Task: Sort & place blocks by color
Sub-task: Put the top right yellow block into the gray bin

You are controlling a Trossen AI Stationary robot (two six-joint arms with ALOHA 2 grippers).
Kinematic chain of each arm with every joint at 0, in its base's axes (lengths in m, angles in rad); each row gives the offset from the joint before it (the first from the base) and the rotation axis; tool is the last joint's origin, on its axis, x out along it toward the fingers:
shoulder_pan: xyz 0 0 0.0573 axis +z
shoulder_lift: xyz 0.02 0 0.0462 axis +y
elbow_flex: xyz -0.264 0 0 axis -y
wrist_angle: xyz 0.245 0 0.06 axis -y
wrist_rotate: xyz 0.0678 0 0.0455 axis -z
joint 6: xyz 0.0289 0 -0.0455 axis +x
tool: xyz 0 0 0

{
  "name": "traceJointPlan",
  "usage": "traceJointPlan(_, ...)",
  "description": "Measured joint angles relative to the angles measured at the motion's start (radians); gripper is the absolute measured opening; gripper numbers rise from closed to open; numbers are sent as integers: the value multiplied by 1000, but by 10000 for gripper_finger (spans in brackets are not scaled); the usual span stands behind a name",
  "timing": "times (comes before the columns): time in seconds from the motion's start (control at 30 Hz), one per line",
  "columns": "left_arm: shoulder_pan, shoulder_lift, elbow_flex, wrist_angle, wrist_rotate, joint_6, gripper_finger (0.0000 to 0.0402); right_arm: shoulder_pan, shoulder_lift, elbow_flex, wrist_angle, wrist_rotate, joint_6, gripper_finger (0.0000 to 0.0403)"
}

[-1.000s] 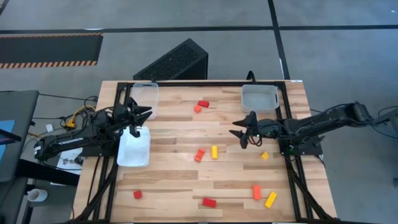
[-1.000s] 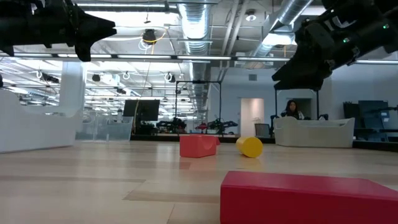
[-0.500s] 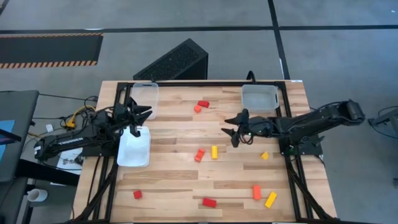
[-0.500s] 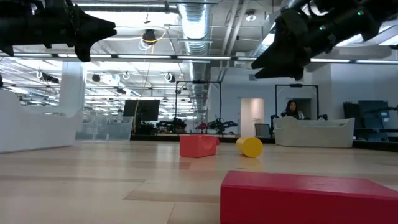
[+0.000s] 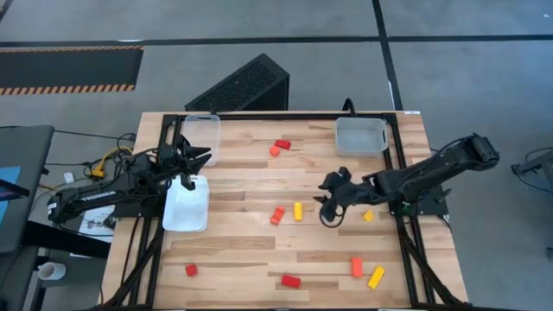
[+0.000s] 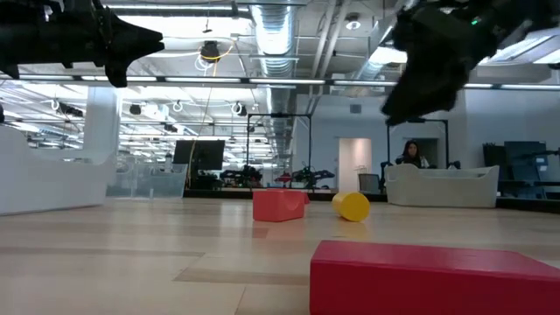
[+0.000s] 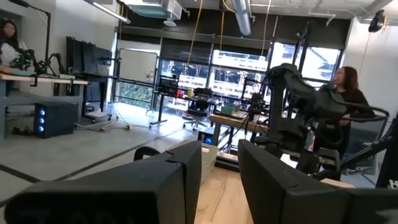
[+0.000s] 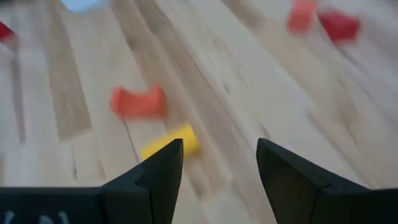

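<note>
Sorting unstarted: red, orange and yellow blocks (image 5: 297,211) loose mid-frame, clear plastic trays (image 5: 360,136) empty, right gripper (image 5: 329,210) wide, unladen.

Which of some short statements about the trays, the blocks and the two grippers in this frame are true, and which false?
1. The right gripper hangs open above the table beside the yellow cylinder block. True.
2. The right gripper holds a red block. False: nothing is between its fingers.
3. The clear plastic tray at the far right corner holds three blocks. False: no blocks show in it.
4. The left gripper is above the white tray at the left edge. True.
5. A red bar block lies near the table's near edge. True.
</note>
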Motion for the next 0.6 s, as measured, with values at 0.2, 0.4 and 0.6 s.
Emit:
traceJointPlan(0.2, 0, 0, 0, 1, -2, 0, 93, 95, -50, 78, -415, -58, 274, 222)
traceJointPlan(0.4, 0, 0, 0, 5, -2, -1, 93, 226, -97, 70, -613, -97, 527, 222)
traceJointPlan(0.6, 0, 0, 0, 0, 5, -2, 93, 355, -108, 36, -668, -88, 736, 222)
